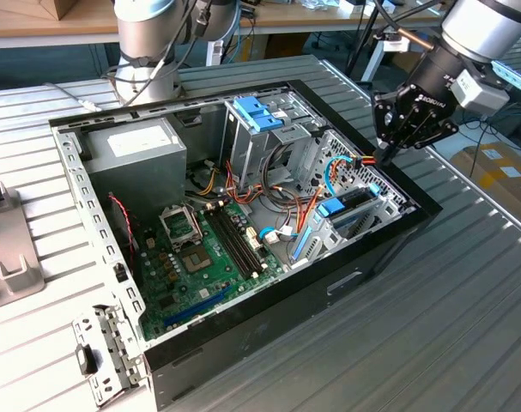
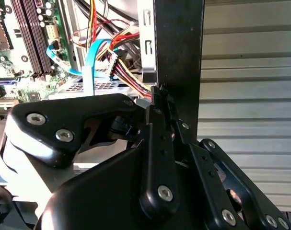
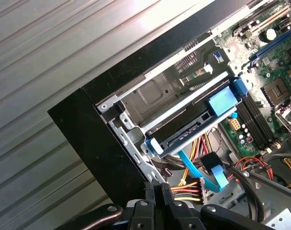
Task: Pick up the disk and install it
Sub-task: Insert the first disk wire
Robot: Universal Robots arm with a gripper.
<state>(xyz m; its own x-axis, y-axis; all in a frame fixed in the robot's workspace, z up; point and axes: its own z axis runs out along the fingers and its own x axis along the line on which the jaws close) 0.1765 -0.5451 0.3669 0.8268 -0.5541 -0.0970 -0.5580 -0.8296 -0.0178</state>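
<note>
The disk [image 3: 186, 130] is a dark flat drive lying in the metal bay at the case's corner, with blue plastic pieces [image 3: 222, 101] along its side. In the exterior view the disk [image 1: 349, 200] sits low in the bay at the case's right end. My gripper [image 1: 386, 157] hovers just above the case's black rim beside that bay, apart from the disk. In both wrist views its fingers [image 3: 157, 190] are closed on the bundle of coloured wires [image 2: 126, 72] by the rim.
The open computer case [image 1: 389, 245] lies on a ribbed metal table. Inside are a grey power supply box [image 1: 136, 150], a metal cage with light-blue handles [image 1: 258, 114], the green motherboard [image 1: 200, 257] and loose cables [image 1: 303, 210]. A grey bracket [image 1: 7, 257] lies at the exterior view's left.
</note>
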